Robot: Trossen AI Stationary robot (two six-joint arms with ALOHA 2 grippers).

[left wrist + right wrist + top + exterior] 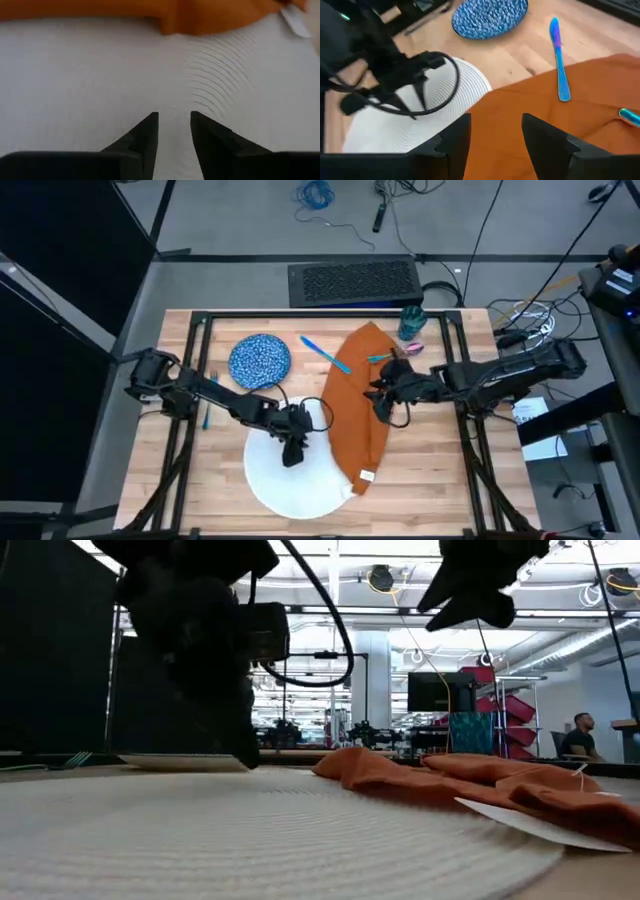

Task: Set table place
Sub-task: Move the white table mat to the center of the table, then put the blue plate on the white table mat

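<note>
A large white placemat [290, 490] lies at the table's near middle. My left gripper [292, 454] points down at the placemat, and its fingers [150, 131] stand a little apart with only the ridged placemat surface [90, 75] between them. An orange napkin [358, 415] lies crumpled to the placemat's right, its near end at the placemat's rim. My right gripper [381, 402] hangs open above the napkin [555, 125], clear of it. A blue speckled plate [260, 362] sits at the far left. A light-blue knife [326, 353] lies beside it, and a teal cup [412, 322] stands at the far edge. My left gripper comes at the placemat's middle [175, 107] from above, pointing down. In the low view its dark fingertip [244, 754] reaches down to the placemat's level, but I cannot tell whether it touches.
A second light-blue piece [381, 357] lies on the napkin's far end, and another [206, 414] lies under the left arm. Black rails [190, 450] run along the table's sides. A black mat [352, 280] lies beyond the far edge, and cables [525, 320] lie at the far right.
</note>
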